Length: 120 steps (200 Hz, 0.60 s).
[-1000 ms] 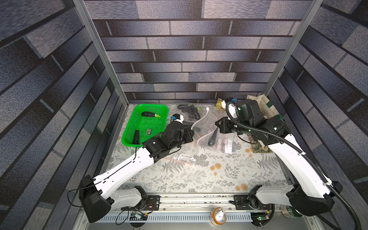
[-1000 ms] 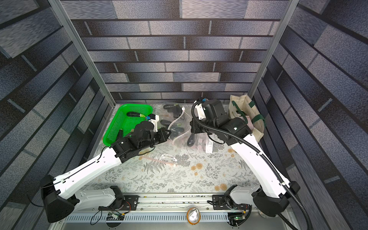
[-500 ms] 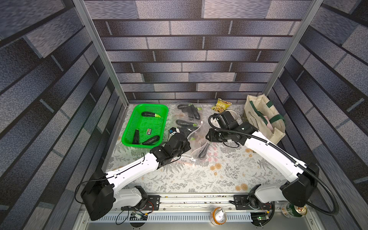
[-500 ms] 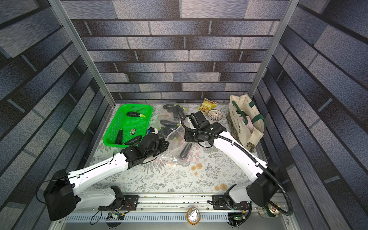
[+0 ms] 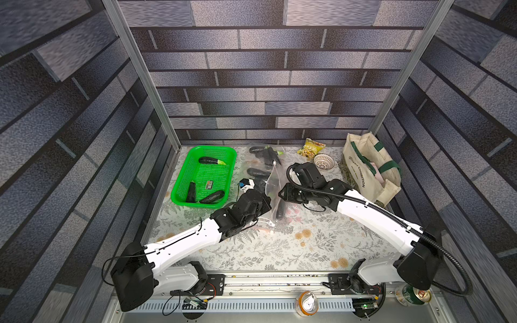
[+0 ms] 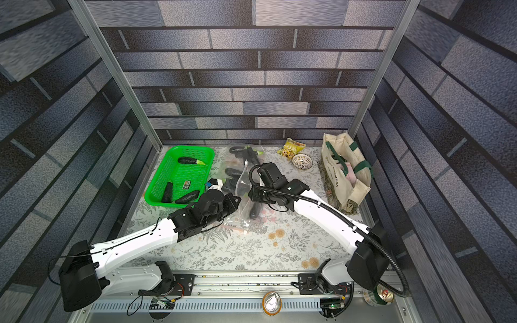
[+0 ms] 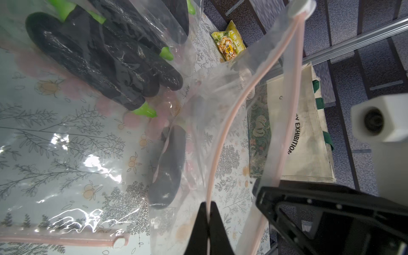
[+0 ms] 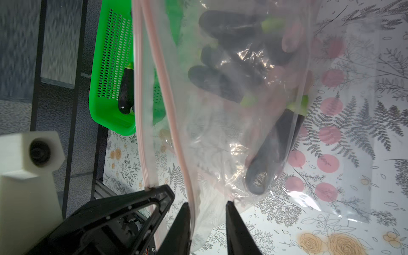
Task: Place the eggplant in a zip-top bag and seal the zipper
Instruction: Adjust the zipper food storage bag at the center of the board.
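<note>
Eggplant (image 7: 167, 167) lies inside the zip-top bag (image 7: 196, 123), whose zipper (image 7: 228, 117) seems open.

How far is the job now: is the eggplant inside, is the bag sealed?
Done: one dark purple eggplant lies inside the clear plastic zip-top bag. In hand: the left hand pinches one pink zipper strip; the right hand stands open around the bag's edge. To do: the strips gape apart, so sealing is not yet done.
</note>
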Tool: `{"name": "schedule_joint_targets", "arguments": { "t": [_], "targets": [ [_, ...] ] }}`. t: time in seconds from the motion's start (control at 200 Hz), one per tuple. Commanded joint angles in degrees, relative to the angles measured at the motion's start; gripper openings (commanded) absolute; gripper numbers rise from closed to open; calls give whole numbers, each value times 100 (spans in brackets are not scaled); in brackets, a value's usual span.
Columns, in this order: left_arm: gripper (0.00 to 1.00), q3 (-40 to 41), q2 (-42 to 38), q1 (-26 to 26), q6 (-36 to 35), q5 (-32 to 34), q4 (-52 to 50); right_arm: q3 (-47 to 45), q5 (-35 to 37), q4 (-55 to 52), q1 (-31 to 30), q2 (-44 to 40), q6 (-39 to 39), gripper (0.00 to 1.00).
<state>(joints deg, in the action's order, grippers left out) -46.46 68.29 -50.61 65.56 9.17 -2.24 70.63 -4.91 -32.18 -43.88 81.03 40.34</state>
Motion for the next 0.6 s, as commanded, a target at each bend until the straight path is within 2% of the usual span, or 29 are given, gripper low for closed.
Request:
{"name": "schedule_joint_targets", "arguments": {
  "t": [0.0,0.135,0.331,0.366,0.406,0.486,0.596],
  "targets": [
    [6,134,-158,-41,240,122,321,-247,330,247,-68,120,155,27],
    [6,180,-181,-44,314,51,339,-337,608,268,-66,154,45,28],
    [6,245,-135,-53,418,-55,426,-422,535,720,-68,211,46,28],
    [7,241,-118,-55,418,-53,418,-419,563,777,-75,219,32,25],
    [7,238,-114,-54,405,-22,358,-396,629,754,-61,212,-4,14],
    [7,211,-149,-7,347,158,52,-179,895,364,-55,129,-204,0],
    [7,80,-161,121,23,442,-853,213,1411,-537,-59,-188,-715,0]
  ]
}}
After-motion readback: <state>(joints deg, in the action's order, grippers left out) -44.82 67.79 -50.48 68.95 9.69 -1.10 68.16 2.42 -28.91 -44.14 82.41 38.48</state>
